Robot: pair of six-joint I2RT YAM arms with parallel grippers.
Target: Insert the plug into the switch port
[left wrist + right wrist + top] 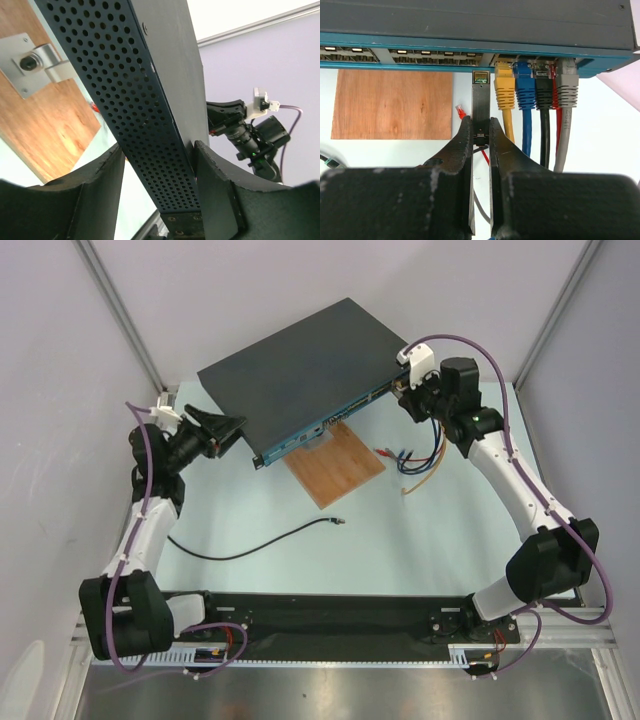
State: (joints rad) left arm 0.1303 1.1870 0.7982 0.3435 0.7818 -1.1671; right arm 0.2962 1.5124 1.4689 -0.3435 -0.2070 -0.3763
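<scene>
My right claw (481, 131) is pinched shut on a little dark grey stick (480, 100). Its tip is right up by the row of ports (422, 52) on the blue face of the big grey box (300, 360). My left claw (159, 155) grips the side of that box. A plug (338, 522) lies on the bench (400, 560) at the end of its thin black cable (260, 545), well apart from the box. So I think the real job is under way: I must push the little stick in.
</scene>
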